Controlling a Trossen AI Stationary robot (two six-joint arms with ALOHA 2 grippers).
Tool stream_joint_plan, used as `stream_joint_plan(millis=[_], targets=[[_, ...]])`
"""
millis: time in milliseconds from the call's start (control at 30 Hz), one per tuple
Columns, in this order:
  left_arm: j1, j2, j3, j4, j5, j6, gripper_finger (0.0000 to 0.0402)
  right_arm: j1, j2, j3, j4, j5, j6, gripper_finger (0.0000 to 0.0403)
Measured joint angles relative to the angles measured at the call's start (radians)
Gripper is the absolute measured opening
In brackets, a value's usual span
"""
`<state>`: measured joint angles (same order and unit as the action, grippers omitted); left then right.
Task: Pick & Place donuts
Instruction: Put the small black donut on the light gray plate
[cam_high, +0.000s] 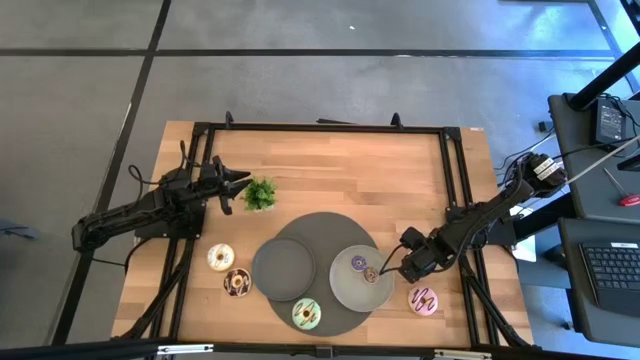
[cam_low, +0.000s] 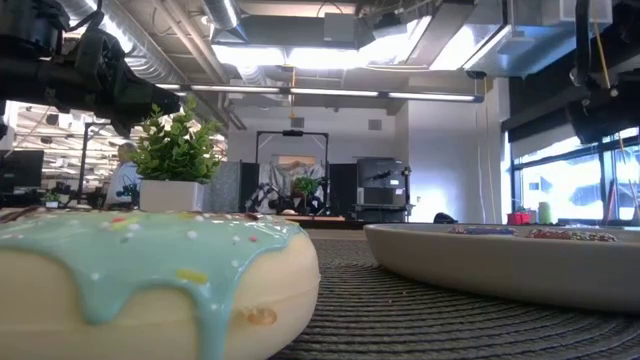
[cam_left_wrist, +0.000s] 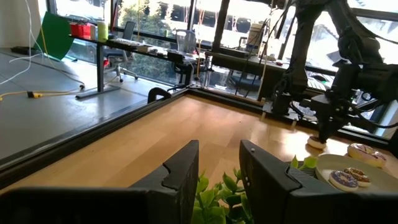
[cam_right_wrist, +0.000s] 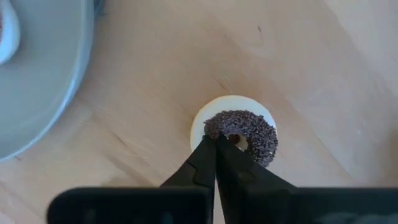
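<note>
A tiny brown donut (cam_right_wrist: 249, 127) with dark sprinkles lies flat on the wood beside a grey plate (cam_right_wrist: 43, 74). My right gripper (cam_right_wrist: 215, 139) points straight down and is shut on it; in the high view the gripper (cam_high: 400, 268) hides the donut. That plate (cam_high: 345, 292) holds a tiny purple donut (cam_high: 358, 263) and a tiny tan one (cam_high: 371, 274). The white (cam_high: 220, 257), chocolate (cam_high: 237, 283), pale green (cam_high: 307, 314) and pink (cam_high: 423, 299) donuts lie around the plates. My left gripper (cam_left_wrist: 219, 152) waits open and level over the plant (cam_high: 261, 193). My right gripper comes from above, fingers pointing down. It meets the brown donut on the part of its ring beside the hole (cam_right_wrist: 225, 127). The two fingertips (cam_right_wrist: 202, 155) close together there with no gap showing, and they cover the place of contact. The donut lies flat on the table.
A second grey plate (cam_high: 285, 268) sits on a dark round mat (cam_high: 320, 228) in the middle of the table. A black frame (cam_high: 320, 127) runs along the table's far edge and sides. Bare wood lies toward the far side.
</note>
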<state>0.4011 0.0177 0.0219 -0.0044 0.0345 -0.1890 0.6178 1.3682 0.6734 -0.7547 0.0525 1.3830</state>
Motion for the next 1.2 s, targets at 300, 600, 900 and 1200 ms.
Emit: stream_joint_plan(millis=[300,600,900,1200], targets=[[0.000,0.000,0.000,0.000,0.000,0.000,0.0111,0.000,0.023,0.261,-0.109,0.084,-0.166,0.0003],[0.000,0.000,0.000,0.000,0.000,0.000,0.0111,-0.019,0.333,0.590,-0.109,0.141,-0.485,0.0003],[0.000,0.000,0.000,0.000,0.000,-0.001,0.0112,-0.033,0.598,0.856,-0.110,0.138,-0.680,0.0003],[0.000,0.000,0.000,0.000,0.000,-0.011,0.0112,-0.054,0.640,0.836,-0.116,0.110,-0.647,0.0003]])
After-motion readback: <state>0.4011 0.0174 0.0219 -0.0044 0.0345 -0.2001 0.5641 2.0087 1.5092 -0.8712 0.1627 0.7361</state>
